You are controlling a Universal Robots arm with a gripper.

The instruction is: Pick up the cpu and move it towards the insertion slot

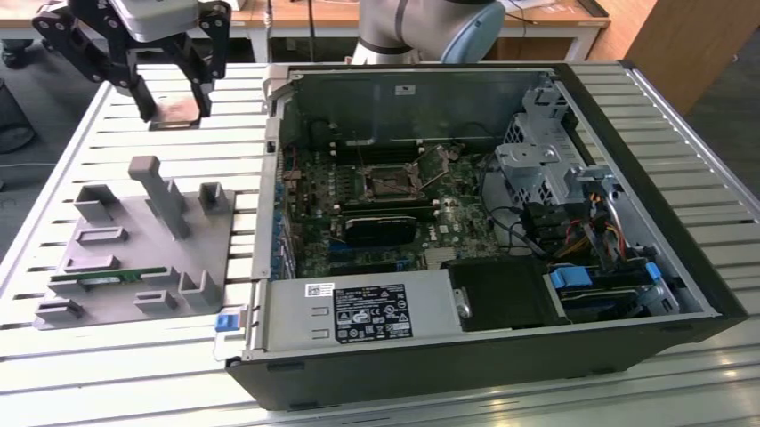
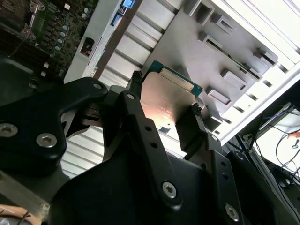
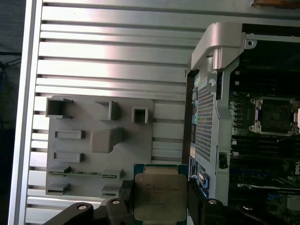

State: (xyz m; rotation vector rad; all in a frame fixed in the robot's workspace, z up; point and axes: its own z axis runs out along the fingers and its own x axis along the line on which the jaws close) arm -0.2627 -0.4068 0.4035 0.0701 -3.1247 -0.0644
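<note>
The cpu [image 1: 178, 112] hangs in the air above the slatted table, past the far end of the grey tray, at the exterior view's upper left. My gripper [image 1: 176, 114] is shut on it, one black finger on each of two opposite edges. The first wrist view shows its silvery top and green rim [image 3: 159, 197] between the fingers [image 3: 193, 199]. Its pale underside [image 2: 166, 101] faces the second wrist view. The insertion slot [image 1: 390, 182], a shiny metal frame with a dark centre, sits on the motherboard inside the open case [image 3: 274, 115], well off to the exterior view's right of the cpu.
The grey plastic tray [image 1: 131, 249] lies on the table beside the case, with upright posts and a thin green memory stick [image 1: 113, 278] in one recess. The open computer case [image 1: 700, 267] has a raised wall [image 1: 276, 160] between tray and motherboard. Cables and drive cages fill its right side.
</note>
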